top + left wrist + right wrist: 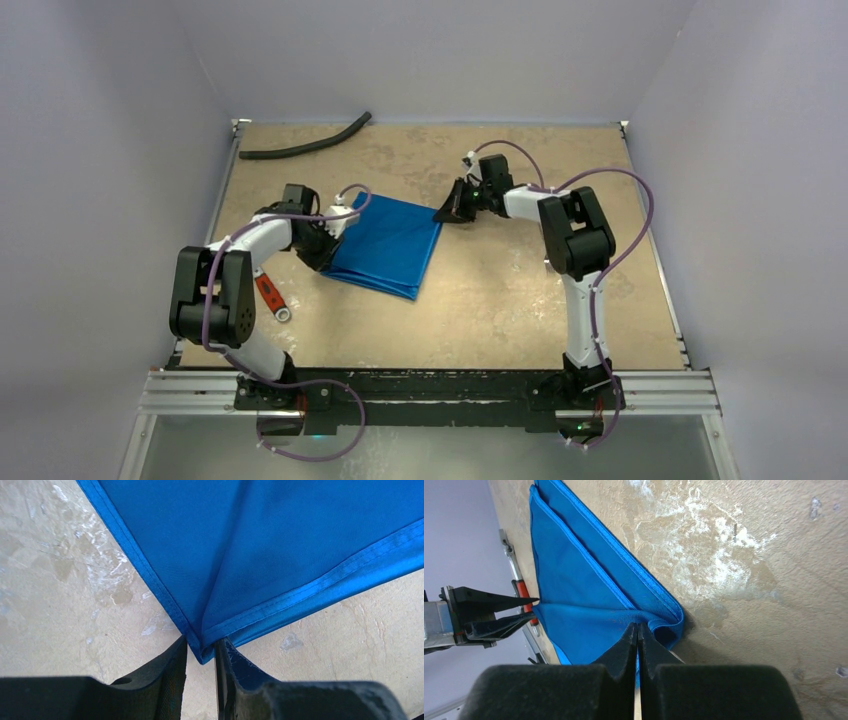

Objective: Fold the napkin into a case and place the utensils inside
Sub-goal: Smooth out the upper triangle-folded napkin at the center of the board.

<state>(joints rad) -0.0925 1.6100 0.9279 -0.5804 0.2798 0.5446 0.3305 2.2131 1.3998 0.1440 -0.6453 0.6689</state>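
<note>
The blue napkin [388, 245] lies folded double on the tan table, between my two arms. My left gripper [335, 228] is at its left corner. In the left wrist view the fingers [170, 675] stand a narrow gap apart, the hemmed corner of the napkin [280, 545] pokes in between their tips, and table shows through the gap. My right gripper [447, 213] is at the right corner. In the right wrist view it [638, 627] is pinched shut on a bunched edge of the napkin [579, 580], with blue cloth showing between the fingers. The utensils are mostly hidden under my right arm.
A long black hose [305, 145] lies at the back left of the table. A wrench with a red handle [270, 297] lies under my left arm, near the table's left side. Grey walls close in the table on three sides.
</note>
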